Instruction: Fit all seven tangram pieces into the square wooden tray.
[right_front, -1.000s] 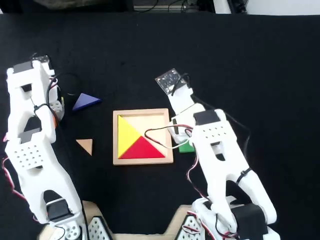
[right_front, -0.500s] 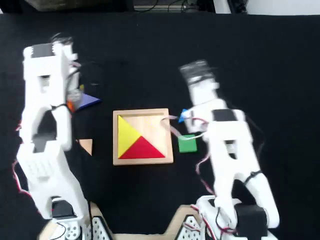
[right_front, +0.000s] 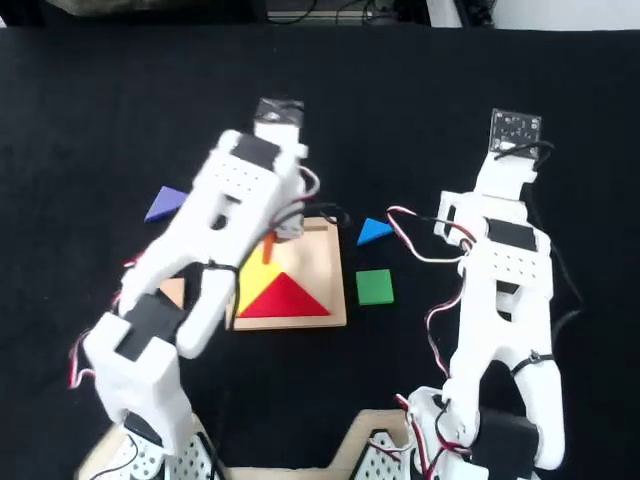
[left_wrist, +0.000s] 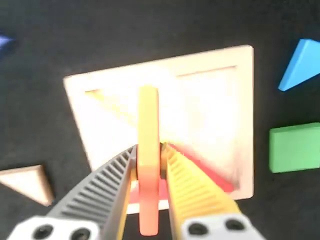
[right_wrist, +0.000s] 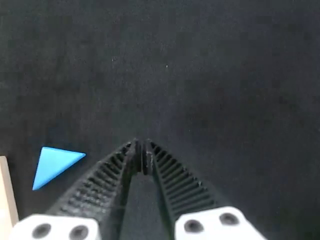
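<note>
Placing step: left gripper (left_wrist: 148, 150) clamped on orange piece (left_wrist: 148, 115), edge-up, tray (left_wrist: 200, 57) directly beneath. Next: lower, tip flat into bare half. Right gripper (right_wrist: 141, 149) pinched closed, empty; blue triangle (right_wrist: 52, 162) beside it.

High view: bright, even light from above. Black table cloth (right_front: 100, 90) matte, swallows shadows; white left arm (right_front: 235, 190) and right arm (right_front: 510, 270) evenly lit, no hard glare. Left wrist view: wooden tray (left_wrist: 246, 115) washed out, yellow piece (left_wrist: 112, 107) nearly bleached; orange piece (left_wrist: 148, 115) clamped in left gripper (left_wrist: 148, 150) paler at far end. Right wrist view dimmer — cloth grey, grainy.
</note>
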